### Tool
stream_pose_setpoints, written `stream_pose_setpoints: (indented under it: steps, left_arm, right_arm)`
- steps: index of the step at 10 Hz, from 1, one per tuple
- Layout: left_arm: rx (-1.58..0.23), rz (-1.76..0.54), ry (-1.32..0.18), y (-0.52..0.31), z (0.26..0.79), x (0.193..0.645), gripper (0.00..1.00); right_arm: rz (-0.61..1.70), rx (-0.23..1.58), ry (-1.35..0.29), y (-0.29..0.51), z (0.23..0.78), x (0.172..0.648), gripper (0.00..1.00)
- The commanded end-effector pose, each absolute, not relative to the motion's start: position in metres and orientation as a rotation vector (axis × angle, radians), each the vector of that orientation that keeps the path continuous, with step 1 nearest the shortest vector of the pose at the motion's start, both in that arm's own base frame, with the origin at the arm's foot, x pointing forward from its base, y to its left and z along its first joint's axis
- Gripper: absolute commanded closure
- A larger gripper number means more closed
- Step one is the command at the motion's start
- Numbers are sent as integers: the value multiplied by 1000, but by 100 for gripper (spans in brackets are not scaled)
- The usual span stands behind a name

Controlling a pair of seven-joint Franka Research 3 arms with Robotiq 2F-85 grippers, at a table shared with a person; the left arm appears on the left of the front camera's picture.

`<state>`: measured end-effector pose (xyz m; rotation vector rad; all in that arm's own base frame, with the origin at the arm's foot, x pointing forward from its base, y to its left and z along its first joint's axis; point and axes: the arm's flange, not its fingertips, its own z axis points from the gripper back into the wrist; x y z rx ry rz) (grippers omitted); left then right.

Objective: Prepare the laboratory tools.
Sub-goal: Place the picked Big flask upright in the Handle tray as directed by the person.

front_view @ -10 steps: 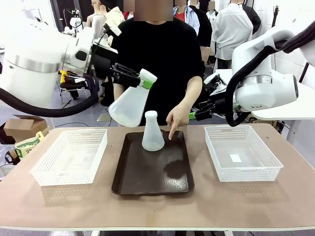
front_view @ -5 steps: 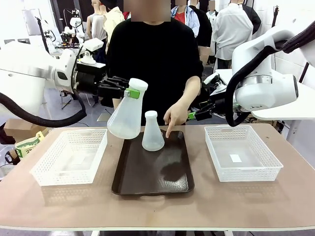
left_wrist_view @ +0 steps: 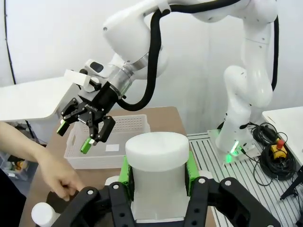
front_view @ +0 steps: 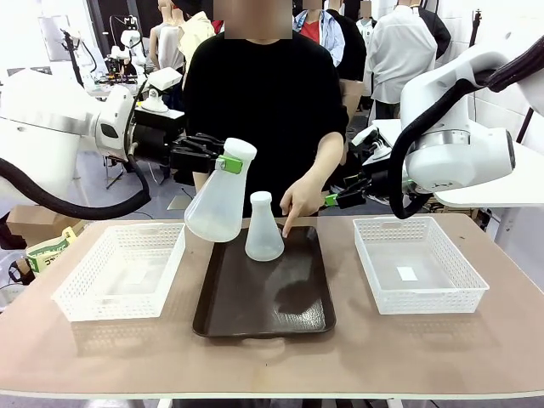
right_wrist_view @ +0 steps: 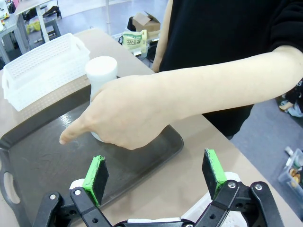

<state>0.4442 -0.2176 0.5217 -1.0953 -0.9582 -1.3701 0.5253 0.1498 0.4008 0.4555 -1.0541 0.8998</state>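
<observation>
I count two flasks. My left gripper [front_view: 223,163] has its fingers pinching the neck of the first flask [front_view: 216,204], which hangs tilted in the air, its wide base at about 7 o'clock from the neck, above the near-left edge of the tray [front_view: 265,289]. The second flask [front_view: 263,229] stands upright at the tray's 12 o'clock end. There is one dark brown tray at the centre of the surface [front_view: 357,357]. I count two white mesh baskets: one [front_view: 123,270] at the tray's 9 o'clock, one [front_view: 416,263] at its 3 o'clock. The person's hand [front_view: 297,202] points one finger down just beside the standing flask. My right gripper [right_wrist_view: 156,177] hovers with its fingers spread, holding nothing.
</observation>
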Motion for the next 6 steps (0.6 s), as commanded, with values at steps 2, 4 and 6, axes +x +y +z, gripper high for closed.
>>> stream_pose_setpoints:
  steps: [2, 4, 6]
  left_arm:
    - [-1204, -1391, -977, -233, 482, 458, 100]
    - [-1189, -1378, -1121, -245, 433, 468, 100]
    - [-1214, -1436, -1166, -257, 400, 472, 100]
  right_arm:
    - [898, 456, -1053, 150, 401, 525, 0]
    - [898, 456, -1053, 150, 401, 525, 0]
    - [898, 456, -1053, 150, 401, 525, 0]
